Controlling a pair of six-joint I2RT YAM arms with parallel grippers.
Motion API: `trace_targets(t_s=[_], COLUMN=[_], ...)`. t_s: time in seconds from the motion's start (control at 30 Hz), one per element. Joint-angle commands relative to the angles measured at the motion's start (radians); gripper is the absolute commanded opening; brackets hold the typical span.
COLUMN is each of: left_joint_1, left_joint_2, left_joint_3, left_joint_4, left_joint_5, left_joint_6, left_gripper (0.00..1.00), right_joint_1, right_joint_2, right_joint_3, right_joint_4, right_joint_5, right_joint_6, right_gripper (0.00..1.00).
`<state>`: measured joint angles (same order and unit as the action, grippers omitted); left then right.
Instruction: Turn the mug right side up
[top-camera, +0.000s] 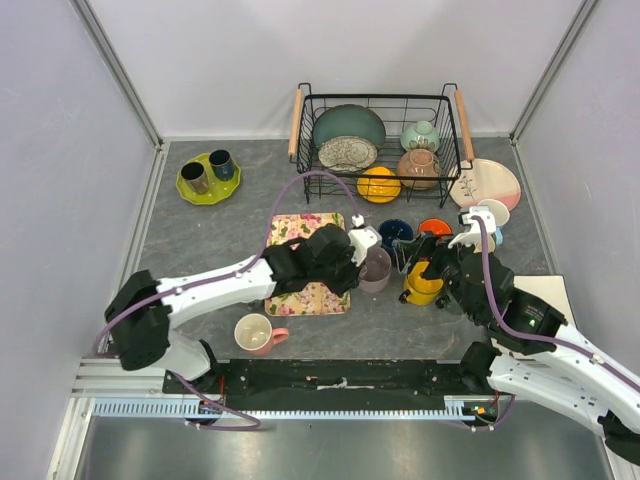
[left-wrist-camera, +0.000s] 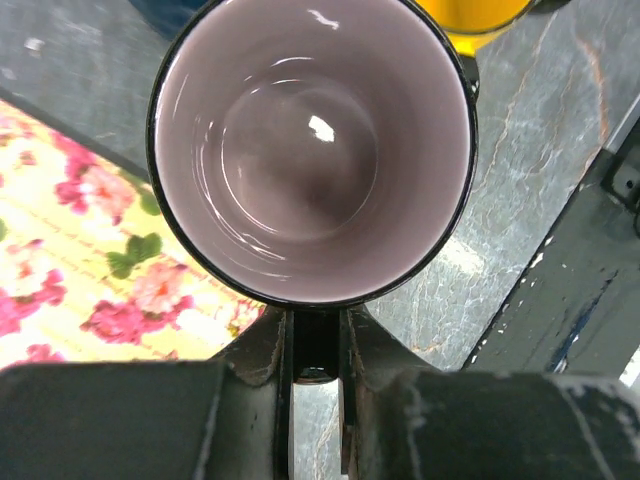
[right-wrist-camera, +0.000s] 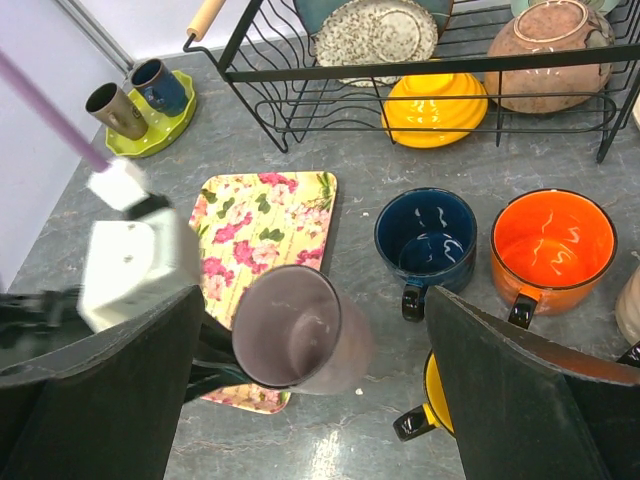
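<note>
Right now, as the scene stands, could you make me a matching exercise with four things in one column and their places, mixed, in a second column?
Things:
1. mauve mug
2. pink mug
3. navy mug
4. two dark cups

Places:
A. on the green plate, far left
B. upright beside the orange mug
C. tilted, handle clamped in the left gripper
D. alone, beside the floral mat

Pairs: 1-C, 2-D, 3-B, 4-A

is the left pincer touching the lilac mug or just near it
Touching. In the left wrist view the left pincer has both fingers pressed against the dark handle of the lilac mug, with no gap on either side.
</note>
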<state>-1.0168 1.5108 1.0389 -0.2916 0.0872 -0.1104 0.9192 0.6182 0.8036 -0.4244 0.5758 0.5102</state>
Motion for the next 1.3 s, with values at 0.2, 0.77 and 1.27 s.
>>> trace_targets(t_s=[0.2, 0.77, 1.27], left_joint_1=[0.198, 0.546, 0.552], left_joint_2=[-0.309, -0.419, -0.287], left_joint_3=[0.007, -0.335, -0.439], left_joint_4=[0.038, 1.120, 1.569], left_joint_5=[-0.037, 0.506, 0.488], left_joint_6=[-0.242, -1.081, -1.353], left_gripper=[0.02, 0.02, 0.02], right_joint_1=[0.001, -0.045, -0.194], right_joint_2=[0.047, 0.110, 0.353], right_joint_3=[0.055, -0.098, -0.159], right_joint_4=[0.041, 0.561, 1.056], right_joint_5=[-0.054, -0.439, -0.833], right_joint_6=[0.025, 0.266, 0.501], right_gripper=[0.98, 0.93, 0.77])
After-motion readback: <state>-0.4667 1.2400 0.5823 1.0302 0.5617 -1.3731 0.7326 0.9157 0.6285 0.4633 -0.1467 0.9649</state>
